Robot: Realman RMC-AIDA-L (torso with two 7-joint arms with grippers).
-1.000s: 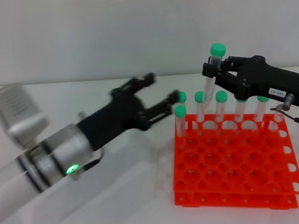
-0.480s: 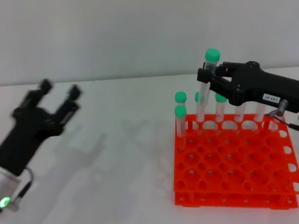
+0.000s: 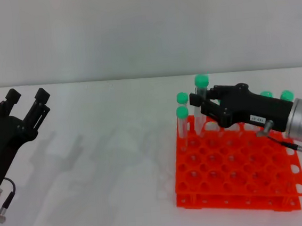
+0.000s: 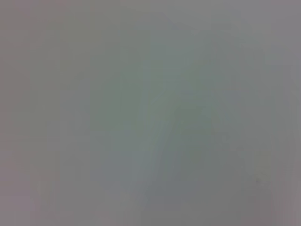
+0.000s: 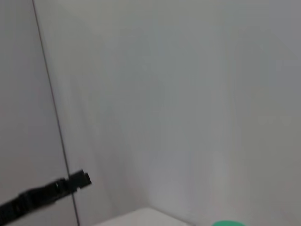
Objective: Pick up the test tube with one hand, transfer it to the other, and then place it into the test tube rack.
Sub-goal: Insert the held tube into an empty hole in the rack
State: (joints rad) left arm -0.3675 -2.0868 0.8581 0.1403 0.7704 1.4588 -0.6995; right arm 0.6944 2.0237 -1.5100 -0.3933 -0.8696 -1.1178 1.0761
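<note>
My right gripper [image 3: 199,104], black with a white label and a blue light on its wrist, is shut on the test tube [image 3: 202,81]. It holds the tube upright at the back-left part of the orange-red rack [image 3: 237,175]. The tube's lower end is down among the back-row holes, partly hidden by the fingers. The edge of its green cap shows in the right wrist view [image 5: 228,223]. My left gripper [image 3: 27,96], green-lit, is open and empty at the far left, fingers pointing up. The left wrist view shows only blank grey.
Other green-capped tubes stand in the rack: two at its back-left corner [image 3: 182,112] and more along the back row behind my right wrist [image 3: 286,96]. The white table [image 3: 113,164] lies between the two arms.
My right gripper has lowered the tube from above the rack down into its back row. My left arm has pulled back from the rack to the far left, open and empty.
</note>
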